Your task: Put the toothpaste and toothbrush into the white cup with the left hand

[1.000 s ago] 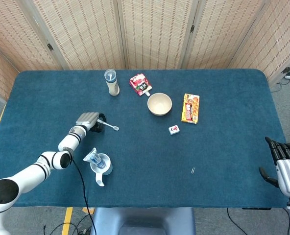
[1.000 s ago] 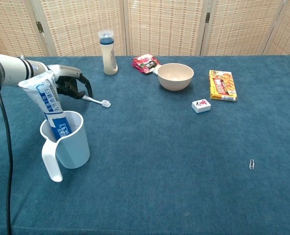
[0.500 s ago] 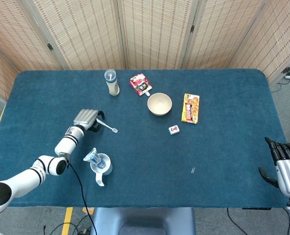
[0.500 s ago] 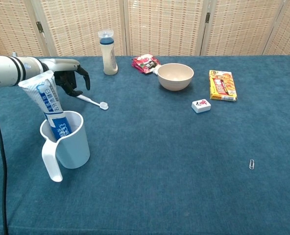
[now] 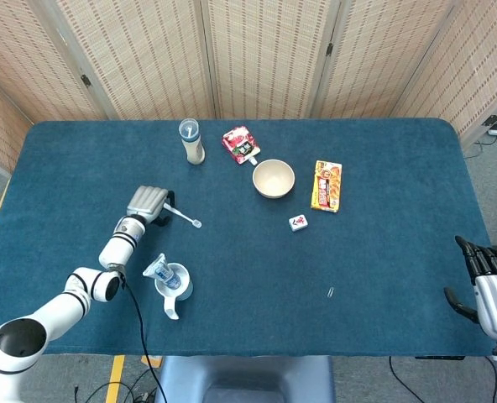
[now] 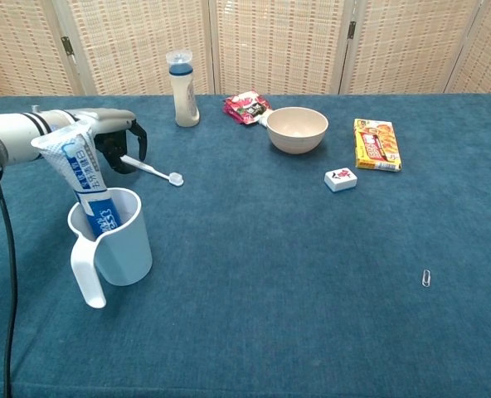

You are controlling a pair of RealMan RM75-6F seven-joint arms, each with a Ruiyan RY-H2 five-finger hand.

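Woven bamboo screens back a table [image 5: 383,252] covered in dark blue cloth, where the white cup [image 6: 117,245] stands near the front left edge, its handle pointing toward the front. The toothpaste [image 6: 81,173] is already in the cup, leaning up out of it, blue-and-white tube end uppermost. The toothbrush [image 6: 153,168] is not in the cup: it slopes from the left hand [image 5: 147,204] down toward the cloth, bristle end lowest, just behind the cup. The left hand, palm down, has its dark fingers [image 6: 138,141] curled around the handle end of the brush and appears to grip it. The right hand [image 5: 486,281] hangs off the table's right edge, well apart from everything, fingers spread and holding nothing.

Farther back, a small bottle [image 5: 191,141] with a clear cap stands upright. A red snack pouch [image 5: 241,144] lies beside it, and a cream bowl [image 5: 274,178] sits just in front of the pouch. A yellow-and-red box [image 5: 327,185] lies flat right of the bowl, a small white block [image 5: 299,222] near it toward the front. A paper clip [image 5: 330,292] rests alone on the cloth toward the front right.
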